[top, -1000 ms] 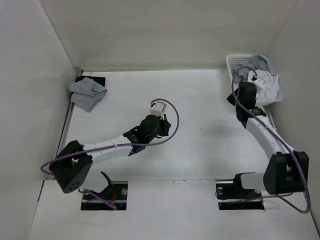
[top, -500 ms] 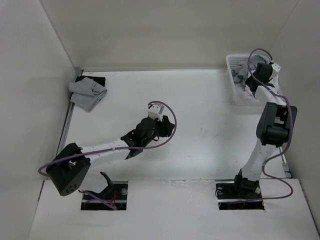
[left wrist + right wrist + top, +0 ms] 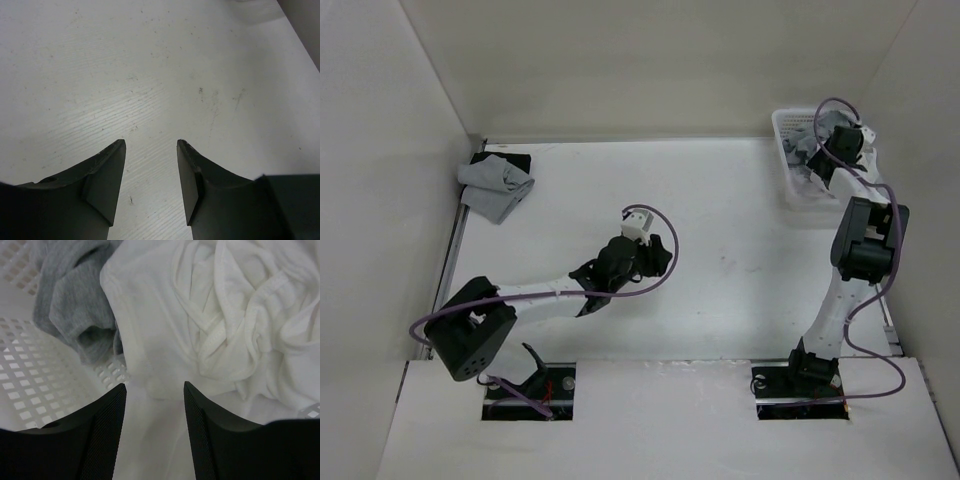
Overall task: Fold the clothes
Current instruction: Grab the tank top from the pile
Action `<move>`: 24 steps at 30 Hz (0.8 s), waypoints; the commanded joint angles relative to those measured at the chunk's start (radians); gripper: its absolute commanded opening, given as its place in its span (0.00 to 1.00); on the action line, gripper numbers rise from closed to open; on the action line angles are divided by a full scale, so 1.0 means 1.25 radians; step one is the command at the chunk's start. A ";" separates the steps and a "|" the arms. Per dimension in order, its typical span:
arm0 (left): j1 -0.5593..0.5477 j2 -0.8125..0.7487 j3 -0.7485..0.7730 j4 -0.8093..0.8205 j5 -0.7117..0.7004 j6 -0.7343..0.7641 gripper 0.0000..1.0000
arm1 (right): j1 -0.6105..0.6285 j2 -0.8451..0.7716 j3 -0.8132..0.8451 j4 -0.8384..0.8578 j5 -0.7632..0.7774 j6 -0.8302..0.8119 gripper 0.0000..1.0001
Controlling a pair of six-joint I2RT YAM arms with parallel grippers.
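Note:
The clothes, a crumpled white garment (image 3: 225, 315) with stitched hems and thin cords, lie in the white lattice basket (image 3: 20, 385). My right gripper (image 3: 154, 386) hangs open just above the garment, with white fabric showing between its fingers and nothing pinched. In the top view the right gripper (image 3: 817, 165) reaches down into the basket (image 3: 782, 125) at the back right. My left gripper (image 3: 150, 145) is open over bare table, holding nothing; from above the left gripper (image 3: 655, 252) sits near the table's middle.
A grey garment (image 3: 70, 285) lies bunched in the basket to the left of the white one. A folded grey cloth (image 3: 495, 187) rests at the back left, by the left wall. White walls enclose the table on three sides.
Both grippers have opened. The right arm has lowered and reached over the basket, and the white garment that hung at the basket's edge now lies inside. The left arm has barely shifted.

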 commanded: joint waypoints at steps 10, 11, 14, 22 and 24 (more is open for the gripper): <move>0.009 0.032 0.030 0.060 0.025 -0.015 0.44 | -0.031 0.064 0.096 0.044 -0.006 0.004 0.37; 0.009 0.035 0.030 0.061 0.026 -0.015 0.44 | -0.031 0.067 0.098 0.047 -0.007 0.006 0.36; 0.008 0.043 0.032 0.065 0.034 -0.017 0.44 | -0.033 0.073 0.099 0.066 -0.025 0.015 0.42; 0.008 0.054 0.040 0.065 0.036 -0.017 0.44 | -0.038 0.035 0.050 0.138 -0.027 0.049 0.12; 0.008 0.057 0.042 0.065 0.036 -0.017 0.44 | -0.037 -0.003 0.008 0.178 -0.016 0.050 0.10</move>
